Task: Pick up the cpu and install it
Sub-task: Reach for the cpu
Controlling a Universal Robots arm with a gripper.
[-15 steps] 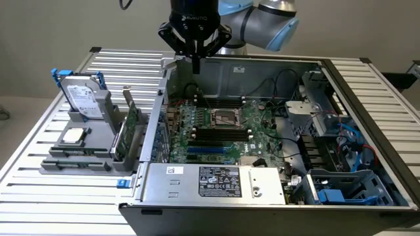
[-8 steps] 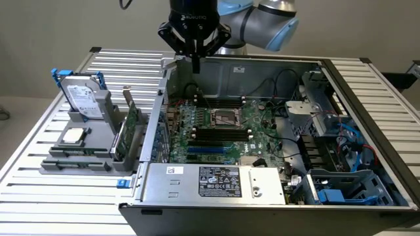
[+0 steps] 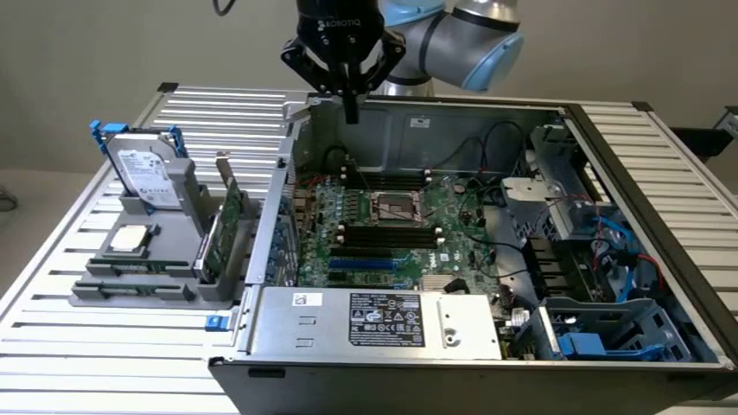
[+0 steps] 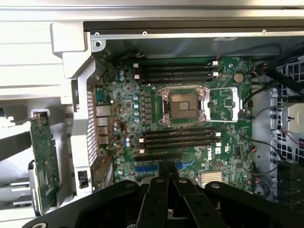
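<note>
Cpu (image 3: 130,239), a small flat square chip with a pale silvery top, lies face up in the grey plastic holder (image 3: 116,294) at the exterior view's left. Being square, it shows me no long axis, and its edges run with the holder's. I see free room above it. Just behind stands the silver hard drive with blue rails (image 3: 150,177), and an upright green card (image 3: 231,226) is near. Farther off, the green motherboard's metal-framed socket (image 3: 396,207) lies open between black memory slots (image 3: 386,232). The black gripper (image 3: 349,111) hangs over the open metal case, fingers pressed together, empty.
</note>
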